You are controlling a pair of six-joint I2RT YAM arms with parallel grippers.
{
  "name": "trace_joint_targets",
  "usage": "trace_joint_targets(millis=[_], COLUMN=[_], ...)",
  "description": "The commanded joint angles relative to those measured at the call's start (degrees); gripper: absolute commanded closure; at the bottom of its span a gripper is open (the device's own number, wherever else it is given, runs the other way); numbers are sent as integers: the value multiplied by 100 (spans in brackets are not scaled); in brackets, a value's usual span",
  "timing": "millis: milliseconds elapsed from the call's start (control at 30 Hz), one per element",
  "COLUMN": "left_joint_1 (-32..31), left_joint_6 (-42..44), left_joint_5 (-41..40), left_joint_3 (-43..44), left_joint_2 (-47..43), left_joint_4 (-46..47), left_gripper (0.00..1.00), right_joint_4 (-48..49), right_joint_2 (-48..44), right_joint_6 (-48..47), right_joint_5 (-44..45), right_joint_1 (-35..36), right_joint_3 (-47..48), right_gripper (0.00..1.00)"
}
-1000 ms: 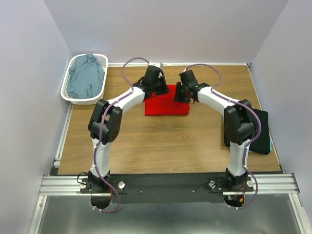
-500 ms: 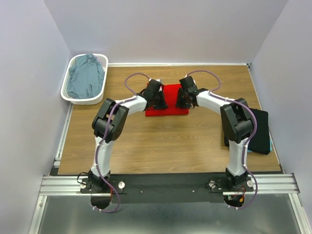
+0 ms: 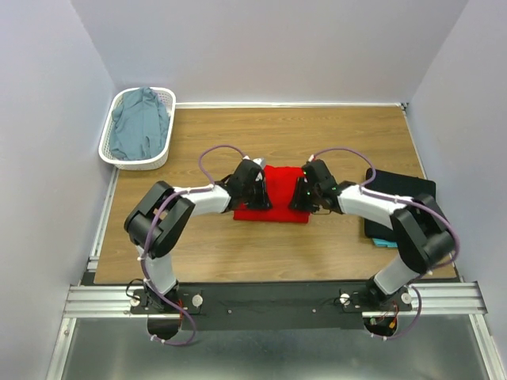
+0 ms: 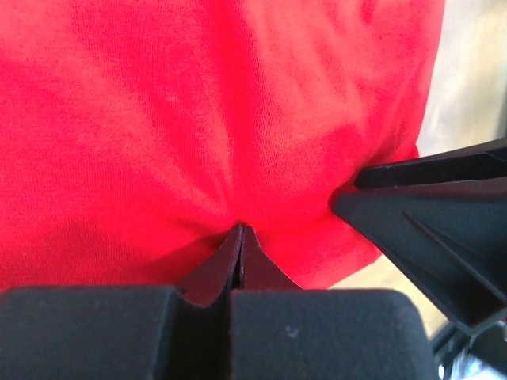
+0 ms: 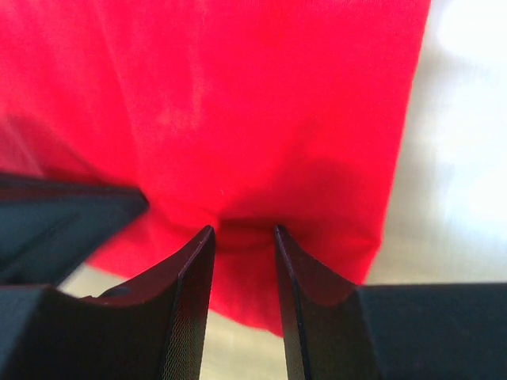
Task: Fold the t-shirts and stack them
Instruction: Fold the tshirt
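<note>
The folded bright red t-shirt (image 3: 282,192) lies on the wooden table (image 3: 238,245) at the centre. My left gripper (image 3: 258,194) is at its left edge, with the jaws pinched together on a fold of red cloth (image 4: 198,119). My right gripper (image 3: 304,195) is at its right edge, with red cloth (image 5: 238,103) between its part-open jaws. The black t-shirt (image 3: 402,202) lies folded at the right on top of the teal one (image 3: 382,241). The grey-blue t-shirt (image 3: 139,123) lies crumpled in the basket.
The white lattice basket (image 3: 111,155) stands at the back left corner of the table. Grey walls close in the left, back and right sides. The metal rail (image 3: 269,299) with the arm bases runs along the near edge.
Both grippers have moved toward the near edge, taking the red t-shirt with them. The right arm has moved further over the black and teal pile, which now shows less fully.
</note>
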Motion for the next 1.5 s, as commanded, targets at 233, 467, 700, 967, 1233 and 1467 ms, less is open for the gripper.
trace_joint_targets(millis=[233, 467, 700, 967, 1233, 1467], left_joint_1=[-51, -350, -710, -728, -737, -754], left_joint_6=[834, 571, 307, 236, 385, 429], left_joint_5=[-147, 337, 636, 697, 1049, 1147], left_joint_3=[156, -10, -730, -1012, -617, -29], left_joint_2=[-1289, -1308, -808, -534, -1166, -1290], left_joint_4=[-1078, -798, 80, 345, 38, -173], left_gripper=[100, 100, 100, 100, 100, 100], right_joint_4=[-498, -437, -305, -279, -305, -296], right_joint_2=[-1518, -112, 969, 1234, 136, -726], right_joint_6=[268, -94, -331, -357, -253, 99], right_joint_5=[20, -263, -253, -754, -1246, -1317], right_joint_1=[-61, -395, -1002, -1344, -1547, -1696], right_joint_3=[-198, 727, 1280, 1176, 1079, 368], right_gripper=[60, 75, 78, 79, 61, 45])
